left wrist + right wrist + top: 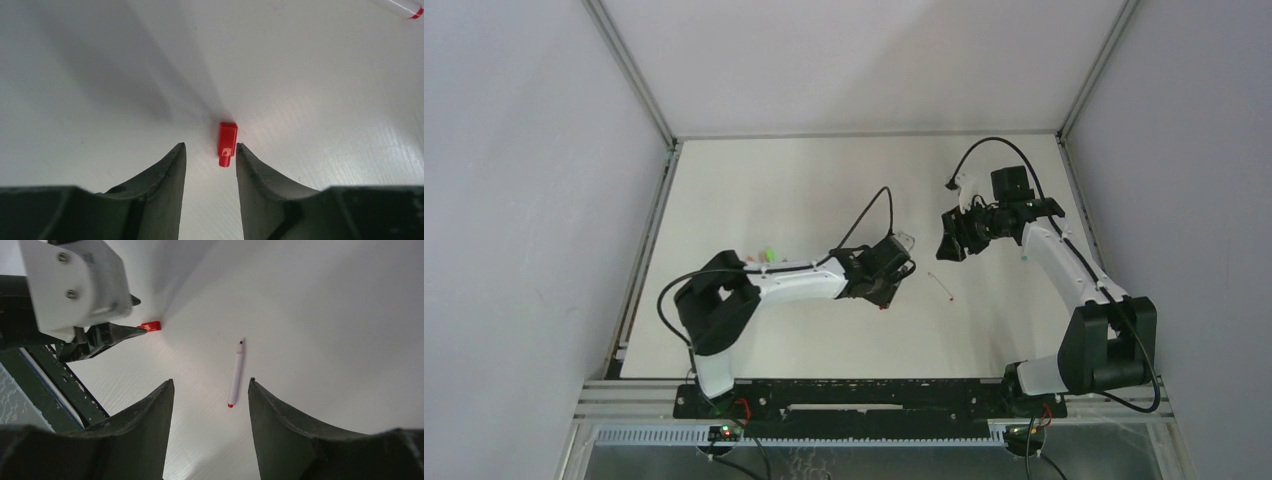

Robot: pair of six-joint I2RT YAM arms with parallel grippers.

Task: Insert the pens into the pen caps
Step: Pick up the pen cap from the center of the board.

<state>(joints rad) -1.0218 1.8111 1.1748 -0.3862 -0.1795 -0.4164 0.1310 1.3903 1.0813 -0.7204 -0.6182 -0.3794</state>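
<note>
From above, the left end effector [887,288] sits low over the middle of the bench [804,190], with the red cap [883,306] at its tip. A white pen [941,285] lies just to the right, apart from the cap. The right end effector [950,246] hangs beyond the pen.

The left wrist view shows the jaws part open on either side of the red cap [227,142], which lies flat. The right finger is just beside it and the left finger is apart from it.

In the right wrist view the jaws stand wide and hold nothing. The pen [236,375] lies on the bench between them.
</note>
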